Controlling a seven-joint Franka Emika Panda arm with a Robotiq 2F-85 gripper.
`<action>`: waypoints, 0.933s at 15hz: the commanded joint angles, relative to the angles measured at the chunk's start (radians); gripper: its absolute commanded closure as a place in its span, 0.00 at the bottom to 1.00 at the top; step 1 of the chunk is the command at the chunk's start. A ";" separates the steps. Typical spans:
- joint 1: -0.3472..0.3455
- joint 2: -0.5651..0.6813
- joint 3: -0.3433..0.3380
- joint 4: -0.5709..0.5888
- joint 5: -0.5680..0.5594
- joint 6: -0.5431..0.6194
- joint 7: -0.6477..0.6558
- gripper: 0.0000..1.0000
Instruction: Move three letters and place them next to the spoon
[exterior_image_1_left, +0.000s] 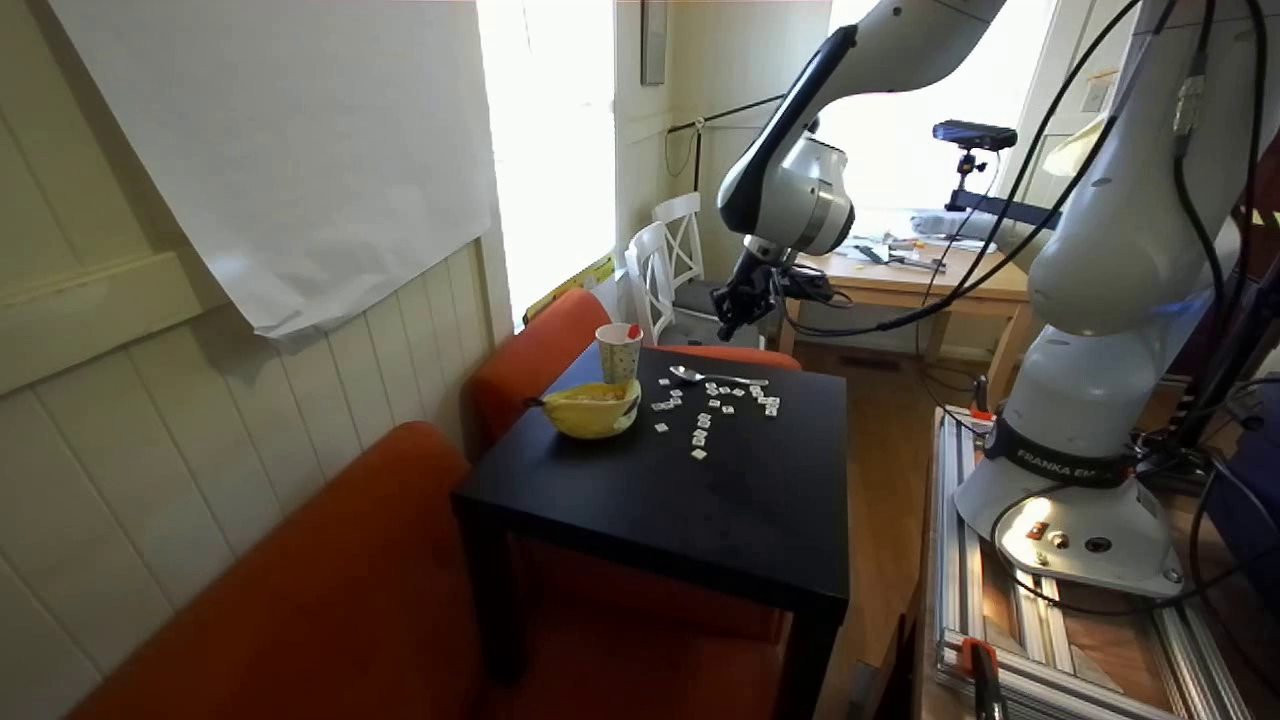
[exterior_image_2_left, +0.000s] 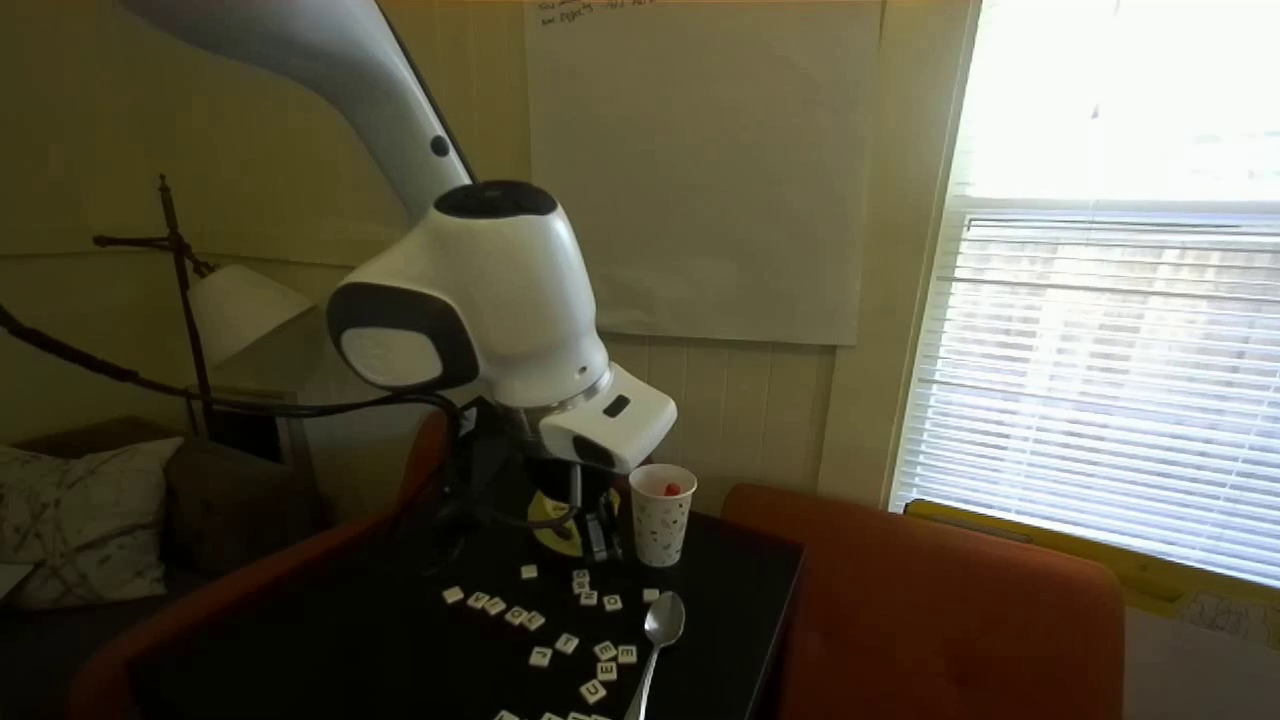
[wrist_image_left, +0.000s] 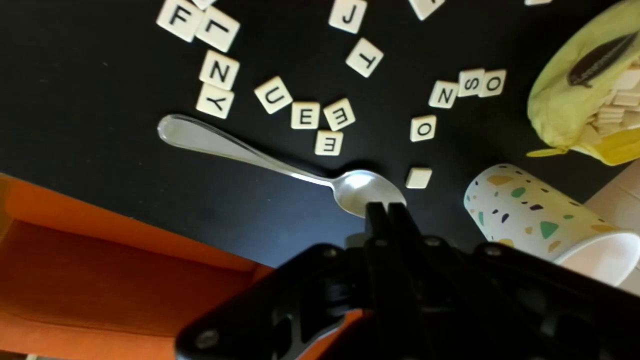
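Observation:
Several white letter tiles lie loose on the black table. In the wrist view, three E tiles (wrist_image_left: 305, 115) and a U tile (wrist_image_left: 273, 95) lie just beside the silver spoon (wrist_image_left: 357, 192). A tile with no visible letter (wrist_image_left: 419, 178) lies off the spoon's bowl end. The spoon also shows in both exterior views (exterior_image_1_left: 686, 374) (exterior_image_2_left: 663, 622). An O tile (wrist_image_left: 423, 128) and the row N, S, O lie towards the yellow bowl (wrist_image_left: 552, 100), which holds more tiles. My gripper (wrist_image_left: 387, 206) is shut and empty, above the table. Its fingertips overlap the spoon's bowl in the wrist view.
A speckled paper cup (wrist_image_left: 540, 210) with something red inside stands beside the yellow bowl (exterior_image_1_left: 590, 418). Orange chairs (exterior_image_2_left: 930, 600) stand against the table (exterior_image_1_left: 640, 500). The spoon lies near one table edge. A white wall with paper is behind.

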 joint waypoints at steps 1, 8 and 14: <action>-0.001 -0.139 -0.021 -0.127 -0.083 -0.030 0.021 0.62; -0.033 -0.189 0.001 -0.109 -0.236 -0.097 0.085 0.12; -0.015 -0.169 0.000 -0.103 -0.214 -0.062 0.075 0.00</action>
